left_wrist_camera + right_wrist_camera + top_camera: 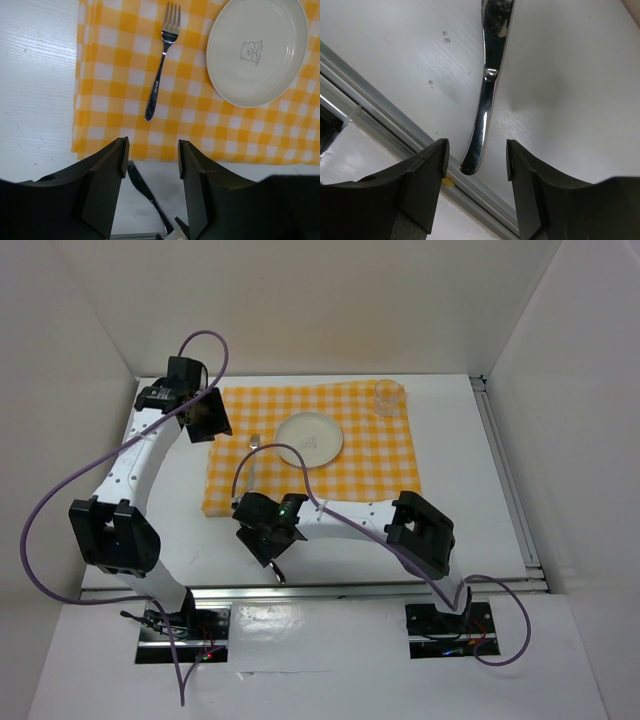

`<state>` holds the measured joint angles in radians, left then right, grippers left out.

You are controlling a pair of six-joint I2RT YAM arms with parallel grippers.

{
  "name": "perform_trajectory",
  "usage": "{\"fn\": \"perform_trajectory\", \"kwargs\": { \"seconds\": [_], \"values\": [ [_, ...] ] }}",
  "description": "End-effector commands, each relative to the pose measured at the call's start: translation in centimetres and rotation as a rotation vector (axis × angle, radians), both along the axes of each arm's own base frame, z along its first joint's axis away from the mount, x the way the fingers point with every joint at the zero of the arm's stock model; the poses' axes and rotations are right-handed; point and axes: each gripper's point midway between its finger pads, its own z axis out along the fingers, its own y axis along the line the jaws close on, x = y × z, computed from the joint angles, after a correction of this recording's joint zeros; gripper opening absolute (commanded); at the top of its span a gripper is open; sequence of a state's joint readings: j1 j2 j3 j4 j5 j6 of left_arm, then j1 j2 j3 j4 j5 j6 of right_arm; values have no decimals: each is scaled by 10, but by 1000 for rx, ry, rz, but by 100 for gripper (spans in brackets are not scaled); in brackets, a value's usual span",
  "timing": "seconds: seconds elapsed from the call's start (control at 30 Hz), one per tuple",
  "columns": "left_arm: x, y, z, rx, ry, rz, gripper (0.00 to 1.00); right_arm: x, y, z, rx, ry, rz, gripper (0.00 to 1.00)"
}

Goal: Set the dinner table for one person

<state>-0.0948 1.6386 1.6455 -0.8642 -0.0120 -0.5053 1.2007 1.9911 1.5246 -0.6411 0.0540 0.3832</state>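
A yellow-and-white checked cloth (380,465) lies on the white dinner table (465,470). On it are a cream plate (309,439) with a bear print, a fork (254,446) left of the plate, and a clear glass (388,397) at the far right corner. A metal knife (487,95) lies on the bare table near the front edge. My right gripper (476,160) is open, with the knife's handle end between its fingers but untouched. My left gripper (151,157) is open and empty above the cloth's far left corner (212,420). It sees the fork (159,75), plate (257,47) and knife (145,192).
An aluminium rail (380,112) runs along the table's front edge, right by the knife's handle end. White walls enclose the table at the left, back and right. Another rail (510,480) runs along the right side.
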Motion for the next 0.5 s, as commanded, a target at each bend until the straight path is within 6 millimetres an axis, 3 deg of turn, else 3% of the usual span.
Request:
{"fn": "perform_trajectory", "kwargs": {
  "seconds": [0.0,0.27,0.47],
  "values": [
    [-1,-3,19,-29,-63,8,60,0,10,-15,19,16,30,61],
    [-1,-1,19,-22,-64,14,60,10,17,-41,-24,-7,22,61],
    [-2,3,16,-20,-55,23,60,8,14,-58,-65,-11,22,46]
  ]
}}
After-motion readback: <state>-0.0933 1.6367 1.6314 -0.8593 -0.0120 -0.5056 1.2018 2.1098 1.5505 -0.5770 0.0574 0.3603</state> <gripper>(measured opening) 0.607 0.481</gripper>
